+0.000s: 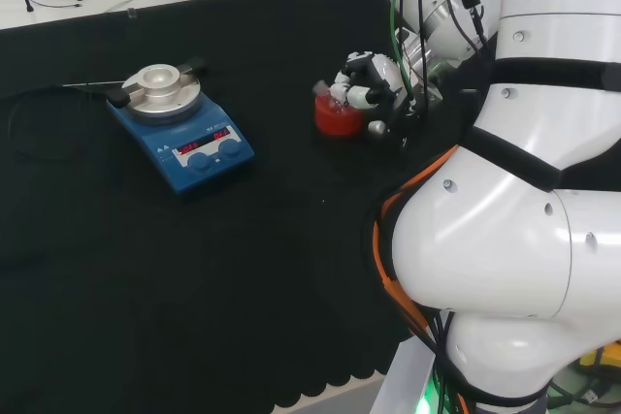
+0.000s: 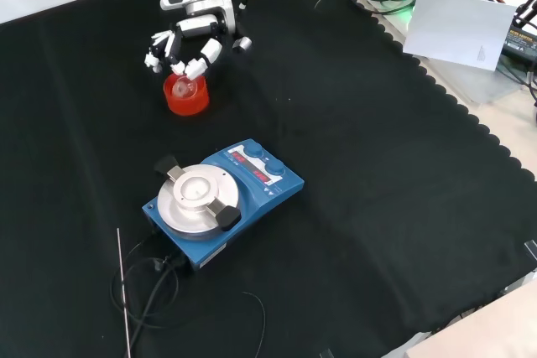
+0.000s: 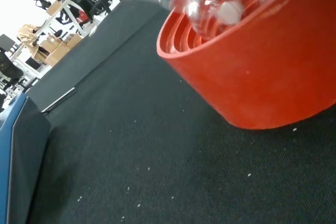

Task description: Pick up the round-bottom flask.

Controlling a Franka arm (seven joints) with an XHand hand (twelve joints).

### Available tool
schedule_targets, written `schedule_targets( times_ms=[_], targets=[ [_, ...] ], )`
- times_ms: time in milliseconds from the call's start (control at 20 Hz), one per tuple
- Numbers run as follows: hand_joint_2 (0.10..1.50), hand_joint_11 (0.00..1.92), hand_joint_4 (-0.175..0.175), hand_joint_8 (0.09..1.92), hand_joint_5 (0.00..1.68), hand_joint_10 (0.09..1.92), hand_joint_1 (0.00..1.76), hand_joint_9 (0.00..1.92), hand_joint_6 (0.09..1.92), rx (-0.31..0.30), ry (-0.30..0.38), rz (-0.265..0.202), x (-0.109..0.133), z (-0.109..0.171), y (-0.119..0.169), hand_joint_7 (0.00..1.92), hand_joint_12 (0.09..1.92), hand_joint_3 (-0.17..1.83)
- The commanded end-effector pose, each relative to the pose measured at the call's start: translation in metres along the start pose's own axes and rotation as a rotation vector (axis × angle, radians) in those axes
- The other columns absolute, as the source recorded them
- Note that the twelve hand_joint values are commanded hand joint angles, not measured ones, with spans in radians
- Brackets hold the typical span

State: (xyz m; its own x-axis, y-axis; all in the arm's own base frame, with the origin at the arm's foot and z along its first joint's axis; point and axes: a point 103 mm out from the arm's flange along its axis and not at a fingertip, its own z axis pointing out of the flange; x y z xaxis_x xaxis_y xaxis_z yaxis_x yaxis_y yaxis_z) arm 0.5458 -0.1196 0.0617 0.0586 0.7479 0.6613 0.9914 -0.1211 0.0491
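My hand (image 2: 186, 49) hangs low at the end of my arm (image 1: 505, 230), palm turned down toward the cloth and the wrist just above and behind it. My fingers (image 2: 201, 63) are bent and spread — curled downward like a claw, tips pointing at what lies straight below them. In the front view the white fingertips sit at the level of a rim under the palm; whether they touch anything I cannot tell. In the head view my big white links stand to the right of the hand — elbow bent, forearm reaching left.
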Motion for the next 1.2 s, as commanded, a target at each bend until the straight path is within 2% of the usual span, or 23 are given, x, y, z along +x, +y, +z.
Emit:
schedule_targets(
  times_ms=[50,150,250,350,400,550,800,1200],
  targets=[
    [0.81,0.03,0.175,0.54,1.05,0.54,1.06,0.61,1.01,-0.018,-0.005,-0.007,0.004,-0.001,0.0,0.44,1.42,0.55],
    [0.78,0.03,0.175,0.54,1.05,0.54,1.06,0.61,1.04,-0.01,-0.002,-0.009,0.005,-0.002,0.001,0.44,1.42,0.62],
    [0.82,0.02,0.175,0.55,1.02,0.54,1.04,0.6,1.05,0.02,-0.015,-0.003,0.006,-0.002,0.003,0.42,1.43,0.55],
    [0.69,0.0,0.074,0.55,0.84,0.55,1.0,0.56,1.03,0.029,-0.049,-0.004,0.01,-0.001,0.005,0.38,1.4,0.65],
    [0.63,0.0,0.043,0.55,0.79,0.56,0.98,0.54,1.02,0.043,-0.067,-0.001,0.012,-0.001,0.006,0.36,1.39,0.72],
    [0.55,0.0,0.004,0.56,0.71,0.57,0.96,0.51,1.0,0.067,-0.098,-0.002,0.019,0.001,0.01,0.33,1.35,0.79],
    [0.53,0.0,-0.012,0.56,0.64,0.58,0.95,0.48,0.96,0.092,-0.134,0.007,0.025,0.008,0.014,0.3,1.31,0.79],
    [0.53,0.0,-0.012,0.56,0.63,0.58,0.95,0.47,0.95,0.106,-0.163,0.016,0.027,0.015,0.02,0.29,1.3,0.78]
  ],
)
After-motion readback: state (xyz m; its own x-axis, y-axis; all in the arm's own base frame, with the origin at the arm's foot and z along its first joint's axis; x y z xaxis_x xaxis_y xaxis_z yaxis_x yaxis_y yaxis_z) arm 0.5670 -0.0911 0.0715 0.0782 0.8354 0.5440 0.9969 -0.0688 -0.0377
